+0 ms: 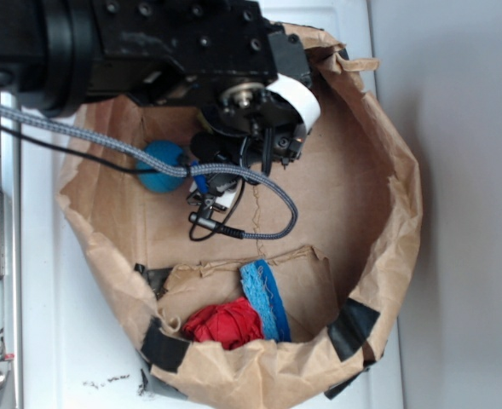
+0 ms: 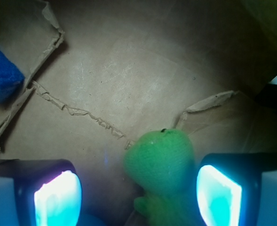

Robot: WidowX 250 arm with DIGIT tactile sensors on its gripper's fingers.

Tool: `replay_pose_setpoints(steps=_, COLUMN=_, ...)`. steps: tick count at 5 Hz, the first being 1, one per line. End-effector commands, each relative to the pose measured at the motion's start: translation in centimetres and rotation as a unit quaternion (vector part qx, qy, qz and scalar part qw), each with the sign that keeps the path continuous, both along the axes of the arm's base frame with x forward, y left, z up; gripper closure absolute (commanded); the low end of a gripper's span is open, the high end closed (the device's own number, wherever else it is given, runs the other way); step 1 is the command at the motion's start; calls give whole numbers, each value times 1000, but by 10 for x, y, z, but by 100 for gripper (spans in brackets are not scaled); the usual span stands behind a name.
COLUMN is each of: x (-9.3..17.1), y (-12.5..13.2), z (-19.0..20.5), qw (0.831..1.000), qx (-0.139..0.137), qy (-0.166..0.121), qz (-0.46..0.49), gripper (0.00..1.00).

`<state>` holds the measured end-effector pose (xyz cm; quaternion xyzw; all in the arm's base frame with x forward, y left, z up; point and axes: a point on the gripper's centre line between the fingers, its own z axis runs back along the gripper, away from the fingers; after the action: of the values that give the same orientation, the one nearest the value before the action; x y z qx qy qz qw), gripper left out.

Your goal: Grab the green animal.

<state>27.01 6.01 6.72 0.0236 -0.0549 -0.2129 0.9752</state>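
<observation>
Green animal (image 2: 160,162): seen in the wrist view at about 6 o'clock, lying on the brown paper floor of a torn paper bag (image 1: 378,256). Its smooth rounded head points toward 12 o'clock; the fuzzier yellow-green body runs off the lower edge. The toy sits between the two glowing pads (image 2: 218,195) of the gripper (image 2: 138,197), close to the pad at 4 o'clock and well apart from the pad at 8 o'clock. Jaws: released, spread wide, neither pad visibly pressing the toy. A blue fuzzy object (image 2: 2,75) shows at 9 o'clock in the wrist view. In the exterior view the black arm (image 1: 148,43) enters from 11 o'clock and hides the toy; a teal-blue ball (image 1: 163,166) lies just beside the gripper at 9 o'clock. A red cloth (image 1: 225,324) and a blue lace strip (image 1: 263,298) lie at 6 o'clock. The bag rests on a white desk (image 1: 46,324).
</observation>
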Motion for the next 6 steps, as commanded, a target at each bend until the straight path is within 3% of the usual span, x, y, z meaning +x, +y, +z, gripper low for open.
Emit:
replay_pose_setpoints(steps=1, x=10, y=7, z=15, qw=1000, qx=7, qy=-25, qz=3, gripper=0)
replay_pose_setpoints(steps=2, x=10, y=7, z=15, qw=1000, qx=7, qy=-25, qz=3, gripper=0)
replay_pose_setpoints(steps=4, x=7, y=29, z=20, qw=999, qx=-30, qy=-24, qz=-9, gripper=0)
replay_pose_setpoints(steps=6, x=20, y=20, z=-1, qw=1000, qx=-1, qy=-22, qz=-1, gripper=0)
